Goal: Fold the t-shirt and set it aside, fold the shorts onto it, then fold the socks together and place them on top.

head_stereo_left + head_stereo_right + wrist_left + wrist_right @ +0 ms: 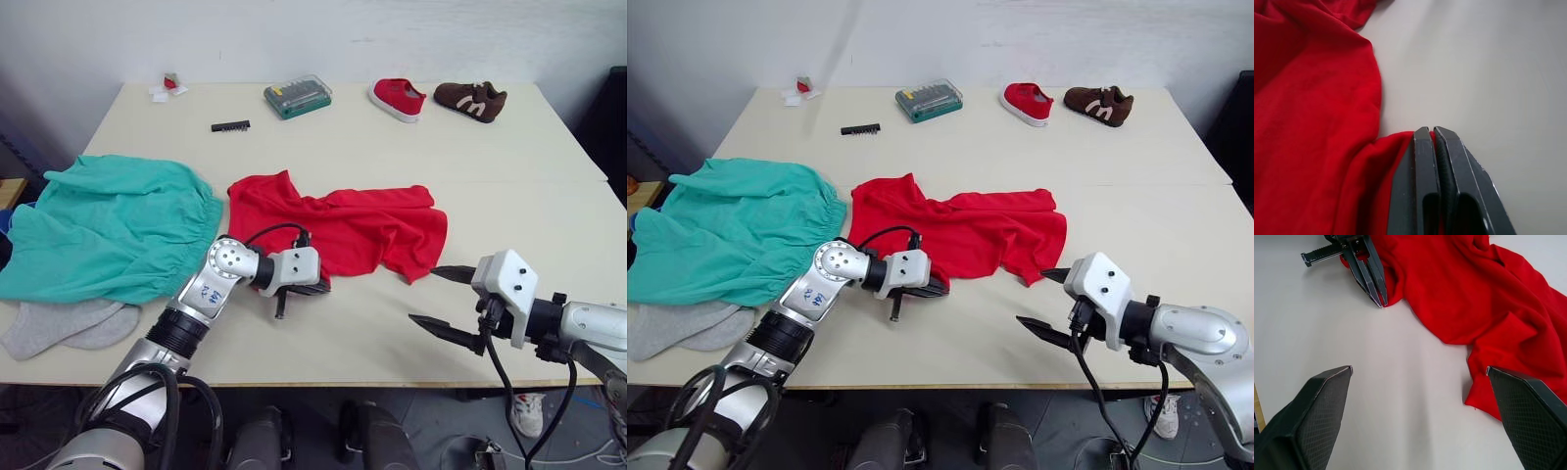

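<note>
Two grippers flank the t-shirt (343, 227) crumpled mid-table beside the shorts (108, 227): we see the left gripper (1431, 133) pinching its near hem, the right gripper (433, 298) spread wide, and no legible writing anywhere.

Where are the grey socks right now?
The socks lie at the table's front-left corner, partly tucked under the near edge of the shorts.

Head stereo pair overlooks the table (343, 147); both wrist cameras, apparently low, share the t-shirt (1469, 293).
</note>
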`<state>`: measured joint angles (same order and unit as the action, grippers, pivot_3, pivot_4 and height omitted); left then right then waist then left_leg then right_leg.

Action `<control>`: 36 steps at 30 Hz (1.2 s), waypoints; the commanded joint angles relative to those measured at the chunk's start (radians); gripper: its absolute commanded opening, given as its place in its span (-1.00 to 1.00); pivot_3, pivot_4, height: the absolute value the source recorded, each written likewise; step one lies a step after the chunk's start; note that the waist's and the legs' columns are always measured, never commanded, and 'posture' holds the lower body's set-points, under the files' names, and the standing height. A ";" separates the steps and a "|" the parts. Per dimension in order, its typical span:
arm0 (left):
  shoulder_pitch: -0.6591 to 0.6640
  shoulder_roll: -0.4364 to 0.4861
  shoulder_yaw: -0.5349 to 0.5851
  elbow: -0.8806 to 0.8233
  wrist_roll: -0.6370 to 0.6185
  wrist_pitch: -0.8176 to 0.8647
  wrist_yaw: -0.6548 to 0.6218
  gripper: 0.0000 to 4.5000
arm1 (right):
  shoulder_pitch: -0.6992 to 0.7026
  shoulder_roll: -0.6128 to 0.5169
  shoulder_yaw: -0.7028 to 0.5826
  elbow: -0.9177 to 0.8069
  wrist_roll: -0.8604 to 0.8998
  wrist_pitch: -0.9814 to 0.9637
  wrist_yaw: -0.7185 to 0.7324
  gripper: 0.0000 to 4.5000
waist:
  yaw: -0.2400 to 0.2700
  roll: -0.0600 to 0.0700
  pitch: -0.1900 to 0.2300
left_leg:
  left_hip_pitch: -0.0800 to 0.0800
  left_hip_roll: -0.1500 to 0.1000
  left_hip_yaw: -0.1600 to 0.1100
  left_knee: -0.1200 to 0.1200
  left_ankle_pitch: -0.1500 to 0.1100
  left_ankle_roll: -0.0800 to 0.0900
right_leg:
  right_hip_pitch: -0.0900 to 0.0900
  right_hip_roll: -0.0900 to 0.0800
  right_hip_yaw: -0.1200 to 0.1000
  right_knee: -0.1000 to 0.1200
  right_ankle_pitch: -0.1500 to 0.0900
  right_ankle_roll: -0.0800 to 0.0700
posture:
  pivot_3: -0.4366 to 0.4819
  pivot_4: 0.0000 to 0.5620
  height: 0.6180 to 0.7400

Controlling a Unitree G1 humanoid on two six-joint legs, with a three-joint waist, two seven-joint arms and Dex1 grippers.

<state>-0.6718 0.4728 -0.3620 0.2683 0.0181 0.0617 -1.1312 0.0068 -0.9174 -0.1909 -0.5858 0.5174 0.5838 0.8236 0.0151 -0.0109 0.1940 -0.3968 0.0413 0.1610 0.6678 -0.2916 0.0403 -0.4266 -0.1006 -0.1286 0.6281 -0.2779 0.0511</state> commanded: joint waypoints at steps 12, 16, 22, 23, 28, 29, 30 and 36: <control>0.160 0.248 0.113 -0.282 -0.158 0.217 -0.160 -0.99 | -0.222 0.098 0.273 0.220 -0.292 0.015 -0.140 1.00 | -0.017 0.000 0.000 | -0.001 0.002 0.000 -0.001 0.003 -0.007 | -0.002 0.001 -0.001 0.001 -0.001 -0.003 | -0.05 -0.47 1.00; 0.166 0.217 0.117 -0.274 -0.155 0.217 -0.123 -1.00 | -0.223 0.092 0.336 0.271 -0.411 -0.024 -0.173 0.92 | -0.017 -0.001 0.000 | -0.002 0.002 0.000 -0.001 0.003 -0.007 | -0.002 0.001 -0.001 0.001 -0.001 -0.003 | -0.05 -0.47 1.00; 0.182 0.216 0.116 -0.266 -0.150 0.197 -0.126 -1.00 | -0.238 0.117 0.321 0.327 -0.437 -0.038 -0.196 0.13 | -0.016 -0.002 -0.001 | -0.001 0.002 0.000 -0.001 0.003 -0.007 | -0.002 0.001 -0.001 0.001 -0.001 -0.002 | -0.05 -0.47 1.00; 0.185 0.218 0.116 -0.268 -0.151 0.195 -0.128 -1.00 | -0.237 0.113 0.327 0.334 -0.445 -0.048 -0.193 -0.03 | -0.015 -0.002 -0.001 | -0.001 0.002 0.000 -0.001 0.003 -0.007 | -0.002 0.001 -0.001 0.001 -0.001 -0.003 | -0.05 -0.47 1.00; 0.199 0.233 0.127 -0.279 -0.162 0.193 -0.141 -1.00 | -0.225 0.108 0.328 0.352 -0.481 -0.077 -0.195 -0.77 | -0.015 -0.003 -0.001 | -0.001 0.002 0.000 -0.001 0.003 -0.007 | -0.002 0.001 -0.001 0.001 -0.001 -0.002 | -0.05 -0.47 1.00; 0.203 0.238 0.133 -0.286 -0.170 0.200 -0.147 -1.00 | -0.220 0.107 0.322 0.355 -0.485 -0.083 -0.193 -0.88 | -0.015 -0.003 -0.001 | -0.001 0.002 0.000 -0.001 0.003 -0.007 | -0.002 0.001 -0.001 0.001 -0.001 -0.002 | -0.05 -0.47 1.00; 0.206 0.242 0.137 -0.291 -0.177 0.205 -0.152 -1.00 | -0.215 0.105 0.316 0.356 -0.486 -0.089 -0.190 -0.99 | -0.016 -0.003 -0.001 | -0.001 0.002 0.000 -0.001 0.003 -0.007 | -0.002 0.001 -0.001 0.001 -0.001 -0.002 | -0.05 -0.47 1.00; 0.232 0.288 0.171 -0.338 -0.243 0.255 -0.190 -1.00 | -0.133 0.050 0.229 0.267 -0.432 -0.131 -0.100 -0.99 | -0.012 -0.003 -0.001 | -0.002 0.002 0.000 -0.001 0.003 -0.007 | -0.002 0.000 -0.001 0.000 -0.001 -0.002 | -0.05 -0.47 1.00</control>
<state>-0.4469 0.7420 -0.2208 -0.0302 -0.1930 0.3064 -1.3051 -0.1567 -0.8369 0.0793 -0.2863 0.0680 0.4667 0.6867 0.0035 -0.0134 0.1926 -0.3990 0.0430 0.1608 0.6669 -0.2887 0.0338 -0.4285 -0.1002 -0.1296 0.6282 -0.2791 0.0486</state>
